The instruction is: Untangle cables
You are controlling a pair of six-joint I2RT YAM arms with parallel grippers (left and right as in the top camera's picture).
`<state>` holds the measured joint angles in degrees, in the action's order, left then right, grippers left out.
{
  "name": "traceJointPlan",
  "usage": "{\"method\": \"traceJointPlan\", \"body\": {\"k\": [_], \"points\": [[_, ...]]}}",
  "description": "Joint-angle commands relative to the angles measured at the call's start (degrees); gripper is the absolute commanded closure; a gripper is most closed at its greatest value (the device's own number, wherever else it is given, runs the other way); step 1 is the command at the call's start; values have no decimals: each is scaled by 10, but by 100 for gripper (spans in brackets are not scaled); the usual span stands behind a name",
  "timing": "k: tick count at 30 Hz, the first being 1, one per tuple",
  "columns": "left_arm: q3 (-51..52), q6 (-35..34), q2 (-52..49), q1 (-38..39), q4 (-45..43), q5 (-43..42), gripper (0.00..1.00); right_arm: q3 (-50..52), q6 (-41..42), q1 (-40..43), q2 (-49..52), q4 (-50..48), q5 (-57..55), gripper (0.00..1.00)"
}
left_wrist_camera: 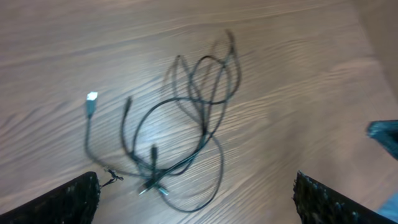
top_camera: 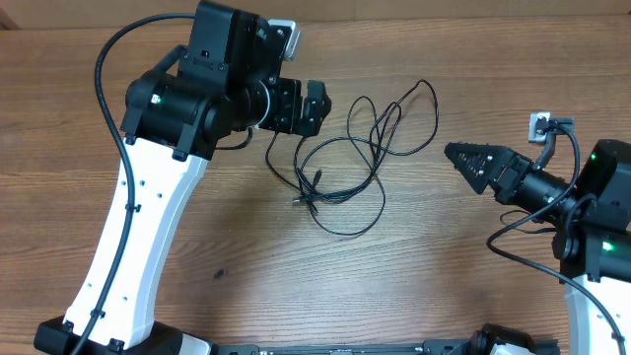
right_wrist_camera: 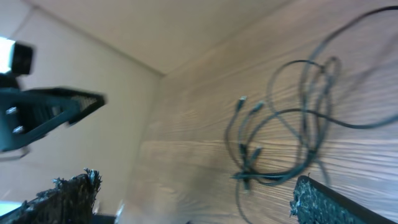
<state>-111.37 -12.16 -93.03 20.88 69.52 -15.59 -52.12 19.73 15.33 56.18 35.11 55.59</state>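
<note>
— Overhead: thin black looping cables (top_camera: pixel 367 148) lie centre of brown wooden table (top_camera: pixel 414 296), toward far edge; left gripper (top_camera: pixel 323 106), right gripper (top_camera: pixel 455 155) both wide open, empty.
— Risk: grabbing crossed strands together could tighten the tangle.

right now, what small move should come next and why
Probably bring the right tool to the nearest strand of the cables and close: both it and the left tool stand open and empty, and the tangle lies loose on the table between them.
</note>
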Motion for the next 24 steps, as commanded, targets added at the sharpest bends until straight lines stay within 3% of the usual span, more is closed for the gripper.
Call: {"method": "traceJointPlan", "body": {"k": [1, 5, 17, 21, 24], "points": [[-8, -38, -2, -3, 21, 108, 0, -7, -7, 0, 15, 3, -52, 0], [-8, -63, -2, -3, 51, 176, 1, -7, -7, -17, 50, -1, -73, 0], [-8, -63, -4, -2, 51, 175, 1, -7, 0, -148, 184, -87, -235, 1], [-8, -63, -4, -2, 51, 175, 0, -7, 1, -186, 243, -137, -246, 14], [-8, -63, -4, -3, 51, 175, 0, -7, 19, -204, 287, -167, -293, 17]]}}
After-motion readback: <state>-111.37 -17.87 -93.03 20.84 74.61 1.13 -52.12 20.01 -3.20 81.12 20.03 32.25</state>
